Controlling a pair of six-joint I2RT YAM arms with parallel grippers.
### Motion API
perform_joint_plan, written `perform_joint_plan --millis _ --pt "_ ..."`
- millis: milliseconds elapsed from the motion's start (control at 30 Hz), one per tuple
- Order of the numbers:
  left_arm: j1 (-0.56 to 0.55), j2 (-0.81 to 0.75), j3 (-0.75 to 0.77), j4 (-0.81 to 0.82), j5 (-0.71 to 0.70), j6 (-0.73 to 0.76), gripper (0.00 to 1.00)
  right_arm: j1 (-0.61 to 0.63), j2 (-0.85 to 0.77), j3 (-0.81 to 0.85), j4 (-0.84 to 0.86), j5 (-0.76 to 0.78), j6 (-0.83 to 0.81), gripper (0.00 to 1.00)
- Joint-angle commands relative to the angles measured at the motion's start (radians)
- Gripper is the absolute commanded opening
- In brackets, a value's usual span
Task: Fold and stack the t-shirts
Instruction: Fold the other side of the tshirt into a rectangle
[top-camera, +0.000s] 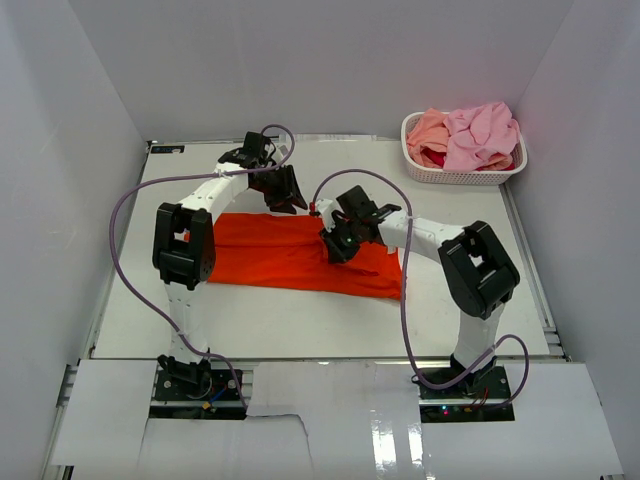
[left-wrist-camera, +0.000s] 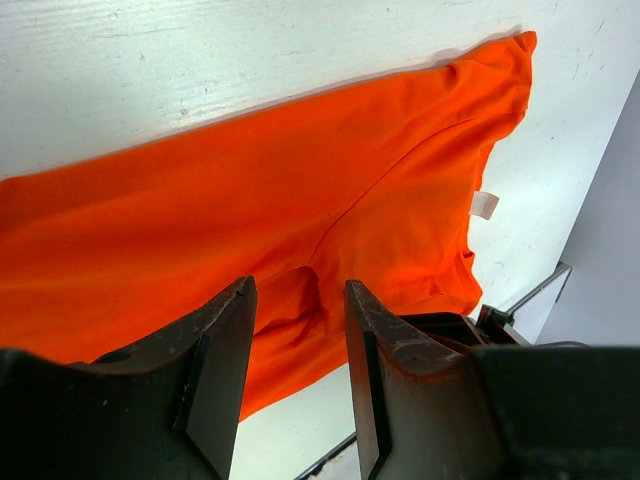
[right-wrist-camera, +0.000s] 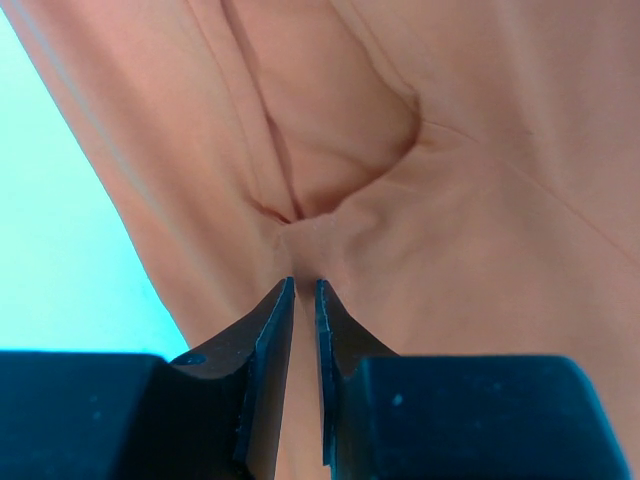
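An orange-red t-shirt (top-camera: 290, 255) lies spread across the middle of the table, its long side running left to right. My left gripper (top-camera: 287, 197) hovers at the shirt's far edge. In the left wrist view it (left-wrist-camera: 298, 288) is open, with the shirt (left-wrist-camera: 250, 180) and its white label (left-wrist-camera: 484, 204) below and nothing between the fingers. My right gripper (top-camera: 337, 245) is down on the shirt's right half. The right wrist view shows it (right-wrist-camera: 305, 283) shut on a pinched ridge of that cloth (right-wrist-camera: 450, 200), with wrinkles fanning out from the tips.
A white perforated basket (top-camera: 505, 175) stands at the back right corner. It holds a light pink t-shirt (top-camera: 480, 135), a salmon one (top-camera: 428, 130) and a bit of dark red (top-camera: 432, 157). White walls enclose the table on three sides.
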Motion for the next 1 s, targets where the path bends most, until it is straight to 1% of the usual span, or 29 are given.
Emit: perform_joint_plan --millis 0,100,167,200,267,300,333,467,500,667,700,800,833,967 --pt "0.007 -0.023 -0.011 -0.004 0.017 0.009 0.51 0.01 0.026 0.04 -0.003 -0.049 0.052 0.2" --pt "0.007 -0.023 -0.015 -0.006 0.014 0.012 0.51 0.011 0.026 0.023 0.035 -0.068 0.082 0.2" --pt "0.007 -0.024 -0.018 -0.004 0.012 0.013 0.51 0.013 0.031 0.022 0.04 -0.074 0.087 0.23" --pt "0.007 -0.024 -0.018 -0.006 0.011 0.013 0.51 0.015 0.037 0.025 0.037 -0.069 0.087 0.33" --pt "0.007 -0.024 -0.022 -0.006 0.011 0.015 0.51 0.015 0.037 0.028 0.028 -0.063 0.084 0.38" --pt "0.006 -0.026 -0.025 -0.006 0.011 0.017 0.51 0.016 0.031 0.026 0.031 -0.05 0.084 0.47" --pt "0.007 -0.026 -0.026 -0.006 0.011 0.017 0.51 0.015 0.025 0.019 0.032 -0.046 0.084 0.51" --pt "0.009 -0.026 -0.029 -0.006 0.012 0.017 0.51 0.015 -0.04 0.002 0.046 -0.029 0.083 0.56" --pt "0.009 -0.029 -0.028 -0.006 0.011 0.018 0.51 0.015 -0.061 0.008 0.035 -0.019 0.084 0.59" --pt "0.015 -0.049 -0.038 -0.001 0.005 0.023 0.51 -0.005 -0.132 0.061 -0.038 0.044 0.109 0.63" --pt "0.016 -0.05 -0.041 -0.001 0.003 0.021 0.51 -0.018 -0.147 0.069 -0.041 0.043 0.124 0.66" --pt "0.027 -0.044 -0.057 0.003 0.022 0.024 0.51 -0.109 -0.143 0.107 -0.074 0.026 0.204 0.71" --pt "0.03 -0.044 -0.061 0.005 0.034 0.027 0.51 -0.172 -0.135 0.115 -0.084 0.023 0.248 0.71" --pt "0.056 -0.061 -0.091 0.011 0.048 0.039 0.51 -0.314 -0.103 0.126 -0.109 0.024 0.326 0.72"
